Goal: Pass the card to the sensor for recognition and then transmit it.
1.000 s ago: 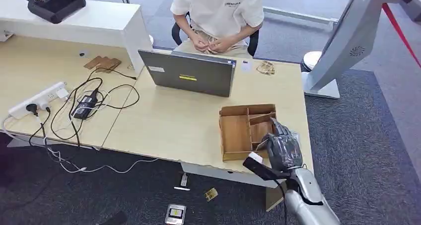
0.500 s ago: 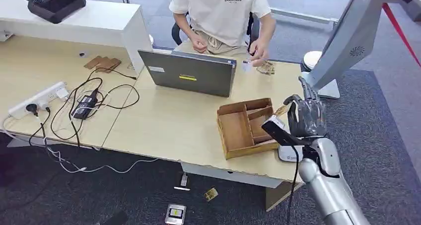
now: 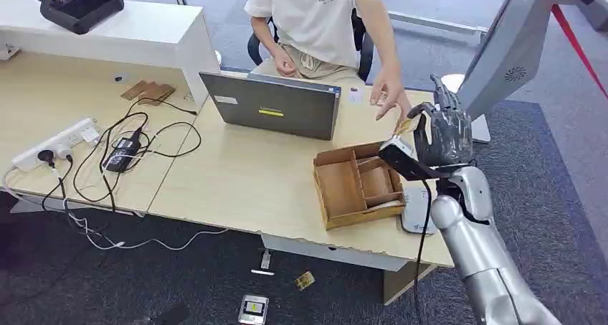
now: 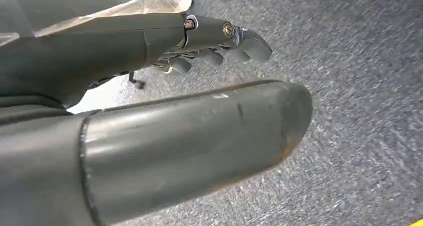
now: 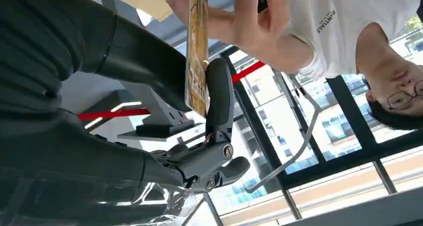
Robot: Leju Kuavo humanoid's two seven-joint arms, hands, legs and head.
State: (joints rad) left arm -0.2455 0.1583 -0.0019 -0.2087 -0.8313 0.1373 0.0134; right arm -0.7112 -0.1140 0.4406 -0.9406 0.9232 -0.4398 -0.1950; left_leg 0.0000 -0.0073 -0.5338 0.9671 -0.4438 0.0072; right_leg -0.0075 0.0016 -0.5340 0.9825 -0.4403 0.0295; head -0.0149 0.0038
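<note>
My right hand (image 3: 444, 135) is raised above the table's far right corner, past the wooden tray (image 3: 356, 184). It pinches a tan patterned card (image 3: 406, 124) between thumb and a finger, and the right wrist view shows this card (image 5: 197, 46) edge-on. The seated person's open hand (image 3: 387, 95) reaches to the card's far end, and in the right wrist view the person's hand (image 5: 239, 21) has its fingers spread right behind the card. The white sensor pad (image 3: 418, 210) lies on the table beside the tray. My left hand (image 4: 219, 41) hangs over grey carpet, holding nothing.
A grey laptop (image 3: 276, 106) stands between the person and the tray. Cables and a power strip (image 3: 54, 142) cover the left desk. A grey machine base (image 3: 466, 124) stands just off the table's right end. Small items litter the floor (image 3: 254, 307) under the desk.
My right hand has risen from the tray's near edge and moved away toward the person, carrying the card. The person's arm has stretched out to meet it.
</note>
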